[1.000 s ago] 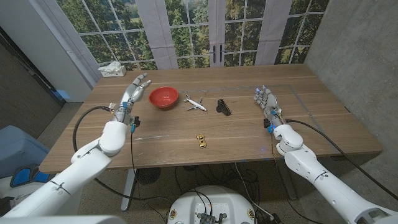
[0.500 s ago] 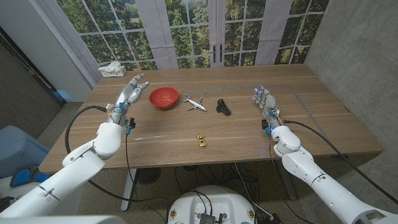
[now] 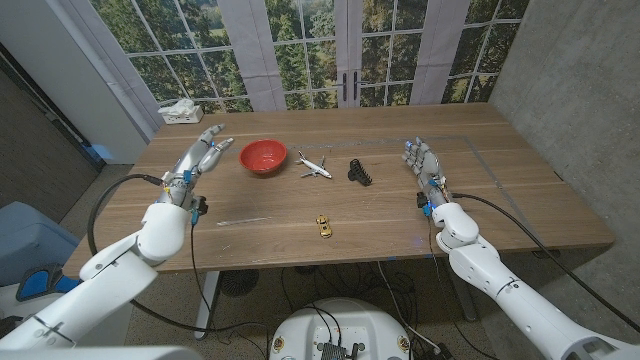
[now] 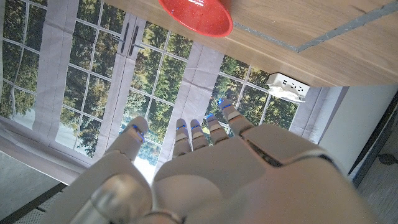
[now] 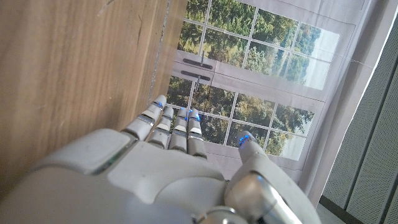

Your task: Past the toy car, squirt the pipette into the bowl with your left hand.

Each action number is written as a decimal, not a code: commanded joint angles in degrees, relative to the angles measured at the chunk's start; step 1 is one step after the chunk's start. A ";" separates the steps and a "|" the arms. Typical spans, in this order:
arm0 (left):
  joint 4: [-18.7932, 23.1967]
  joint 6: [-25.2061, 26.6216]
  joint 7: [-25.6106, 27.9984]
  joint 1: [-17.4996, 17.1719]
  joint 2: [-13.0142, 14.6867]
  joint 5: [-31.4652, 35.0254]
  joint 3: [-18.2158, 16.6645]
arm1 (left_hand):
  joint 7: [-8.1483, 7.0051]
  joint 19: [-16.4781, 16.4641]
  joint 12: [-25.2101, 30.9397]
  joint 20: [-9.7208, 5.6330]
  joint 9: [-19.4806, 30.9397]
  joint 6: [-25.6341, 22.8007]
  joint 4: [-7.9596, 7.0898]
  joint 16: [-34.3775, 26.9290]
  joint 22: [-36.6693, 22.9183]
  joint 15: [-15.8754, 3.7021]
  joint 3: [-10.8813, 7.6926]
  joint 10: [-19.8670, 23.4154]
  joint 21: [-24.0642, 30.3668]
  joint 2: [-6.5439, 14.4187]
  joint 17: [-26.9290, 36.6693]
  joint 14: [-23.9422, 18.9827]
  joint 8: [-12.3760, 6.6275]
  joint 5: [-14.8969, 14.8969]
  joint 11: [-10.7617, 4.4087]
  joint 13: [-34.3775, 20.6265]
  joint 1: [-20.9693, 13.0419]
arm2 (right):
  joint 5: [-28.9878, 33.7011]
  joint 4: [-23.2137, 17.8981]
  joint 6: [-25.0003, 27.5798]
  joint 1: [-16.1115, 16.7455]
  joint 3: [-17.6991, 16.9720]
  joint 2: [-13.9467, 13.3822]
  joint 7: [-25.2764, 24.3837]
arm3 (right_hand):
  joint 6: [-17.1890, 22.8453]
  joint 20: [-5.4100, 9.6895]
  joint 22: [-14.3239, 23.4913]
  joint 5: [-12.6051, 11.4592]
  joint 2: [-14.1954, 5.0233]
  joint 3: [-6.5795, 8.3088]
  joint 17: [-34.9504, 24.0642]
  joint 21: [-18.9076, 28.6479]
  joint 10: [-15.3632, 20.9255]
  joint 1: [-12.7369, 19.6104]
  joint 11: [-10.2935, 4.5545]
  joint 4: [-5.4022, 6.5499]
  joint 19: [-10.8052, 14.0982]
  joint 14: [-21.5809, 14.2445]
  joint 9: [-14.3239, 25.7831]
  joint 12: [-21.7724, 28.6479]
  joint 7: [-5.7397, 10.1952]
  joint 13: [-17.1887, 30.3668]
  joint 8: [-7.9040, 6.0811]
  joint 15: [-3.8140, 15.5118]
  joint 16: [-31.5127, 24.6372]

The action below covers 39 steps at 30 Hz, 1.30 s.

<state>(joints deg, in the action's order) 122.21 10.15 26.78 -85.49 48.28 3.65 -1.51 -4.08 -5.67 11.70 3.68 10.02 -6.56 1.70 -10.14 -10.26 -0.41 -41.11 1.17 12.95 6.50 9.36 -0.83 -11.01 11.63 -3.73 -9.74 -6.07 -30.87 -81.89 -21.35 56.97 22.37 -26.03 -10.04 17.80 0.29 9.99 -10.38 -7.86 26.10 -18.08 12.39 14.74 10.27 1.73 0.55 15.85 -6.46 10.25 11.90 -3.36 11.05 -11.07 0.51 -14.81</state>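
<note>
The red bowl (image 3: pixel 263 156) (image 4: pixel 196 14) stands at the table's far left. A thin clear pipette (image 3: pixel 243 221) lies on the wood near the front edge, left of the small yellow toy car (image 3: pixel 323 226). My left hand (image 3: pixel 197 158) (image 4: pixel 205 174) hovers left of the bowl with its fingers stretched out, holding nothing, well behind the pipette. My right hand (image 3: pixel 424 162) (image 5: pixel 168 168) is raised on the right side of the table, fingers straight and empty.
A white toy plane (image 3: pixel 314 165) and a black coiled object (image 3: pixel 360 172) lie in a row right of the bowl. A tissue box (image 3: pixel 181 111) (image 4: pixel 286 86) sits at the far left corner. Windows stand behind the table (image 5: pixel 74 62).
My left arm has swung to the left, away from the bowl. The right hand has barely shifted.
</note>
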 commanded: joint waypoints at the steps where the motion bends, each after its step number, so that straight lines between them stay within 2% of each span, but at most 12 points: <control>1: 4.43 4.83 -3.58 -4.76 0.54 2.99 -4.14 | -0.10 -0.33 -0.15 -0.02 0.07 -0.36 0.32 -0.01 -0.22 0.06 -0.17 0.43 -0.02 2.01 0.17 -0.46 0.16 -0.41 -0.25 -0.26 -0.60 | 0.86 0.67 -0.72 -0.65 0.58 0.70 0.01 | 0.49 -0.02 0.16 0.10 -0.77 0.05 -0.07 0.00 0.65 0.59 0.15 -0.43 0.02 -0.47 0.27 0.09 0.27 0.28 -0.26 -0.29 -0.19; 7: 6.26 6.87 -6.11 -6.74 1.34 5.33 -6.24 | -0.11 -0.24 -0.20 -0.03 0.08 -0.30 0.37 0.02 -0.22 0.11 -0.18 0.47 -0.10 2.05 0.20 -0.39 0.23 -0.44 -0.41 -0.27 -0.57 | 1.22 0.04 -0.58 -0.21 0.60 0.58 -0.55 | 0.50 -0.05 0.17 0.12 -0.76 0.02 -0.05 -0.03 0.65 0.61 0.15 -0.54 0.04 -0.51 0.27 0.05 0.28 0.29 -0.24 -0.24 -0.19; 14: 7.46 7.73 -7.68 -8.30 0.08 7.15 -7.73 | -0.28 0.01 -0.34 -0.11 0.10 -0.19 0.69 0.07 -0.23 0.03 0.19 0.35 -0.27 1.50 0.20 -0.27 0.33 -0.62 -0.72 -0.29 -0.40 | 1.68 -0.17 -1.17 0.01 0.55 0.64 -0.88 | 0.51 -0.15 0.17 0.15 -0.75 -0.02 -0.02 -0.07 0.63 0.64 0.20 -0.69 0.08 -0.53 0.28 0.01 0.49 0.30 -0.22 -0.35 -0.16; 20: 9.22 9.95 -10.60 -9.78 0.05 8.67 -9.22 | -0.47 0.07 -0.39 -0.10 0.10 -0.32 0.93 0.13 -0.22 0.05 0.37 0.35 -0.34 1.27 0.19 -0.11 0.30 -0.70 -0.80 -0.29 -0.37 | 1.96 0.18 -1.62 -0.20 0.76 0.88 -0.66 | 0.51 -0.30 0.17 0.18 -0.64 -0.05 0.04 -0.10 0.59 0.72 0.25 -0.90 0.13 -0.52 0.28 -0.05 0.66 0.30 -0.19 -0.49 -0.11; 39: 15.41 17.56 -19.18 -14.65 1.15 17.27 -12.71 | -1.30 1.04 -0.61 -0.63 0.08 -1.63 2.95 0.23 -0.11 -0.49 1.42 0.19 -1.01 -0.50 0.23 0.63 0.12 -1.29 -1.78 -0.33 -0.47 | 1.67 1.25 -3.98 0.71 0.93 1.58 0.40 | 0.64 -0.56 0.18 0.26 -0.53 -0.15 0.17 -0.15 0.60 0.86 0.30 -1.40 0.31 -0.71 0.29 -0.13 0.79 0.32 -0.18 -0.57 -0.08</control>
<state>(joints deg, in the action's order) 134.16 23.43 12.58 -97.21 48.85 15.69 -12.06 -5.34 -4.94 11.22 2.95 10.00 -7.81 4.16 -9.93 -10.26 -0.63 -39.59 1.31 12.06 6.49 9.49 -0.61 -10.81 10.43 -4.92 -9.73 -6.06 -28.99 -81.07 -24.24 57.08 23.23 -24.81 -10.11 18.12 0.30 9.99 -10.16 -8.54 26.02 -17.81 12.39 14.94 10.95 1.94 -0.49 15.84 -6.77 10.25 11.90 -3.04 11.05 -11.07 0.19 -14.80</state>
